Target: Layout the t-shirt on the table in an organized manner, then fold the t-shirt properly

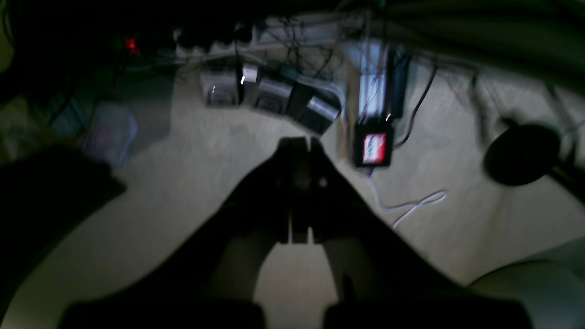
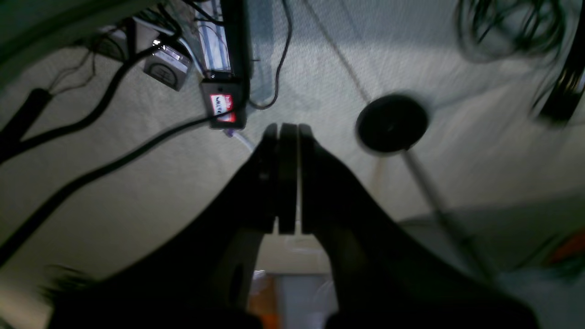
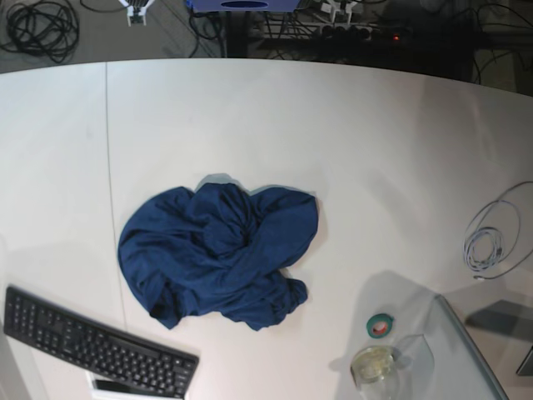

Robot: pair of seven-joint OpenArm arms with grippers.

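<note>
Base view, from where I stand, has the black keyboard (image 3: 96, 343) nearest, at the front edge, and just beyond it the t-shirt (image 3: 218, 252) sits in a crumpled heap on the table (image 3: 350, 133), roughly in the middle, a little to the left, with no arm in that picture at all. Its lowest folds come near the keyboard without quite touching, and a roll of tape (image 3: 381, 324) and a small clear cup (image 3: 374, 364) lie off to the side, apart from the cloth. It looks like light, limp stuff that will sag and drag rather than hold any shape, not fragile, and likely to slide easily on that smooth white top; I'd judge a pinch at an outer edge of the heap the best hold, since the collar, hem and sleeves are all buried in the twist and I can't tell which is which. Each wrist view looks past its own pincer at floor and cables, not at the table: the left gripper (image 1: 301, 141) is clenched with nothing between its fingers, and the right gripper (image 2: 288, 128) is likewise pressed closed and empty. Laying out has not begun, by the look of it
</note>
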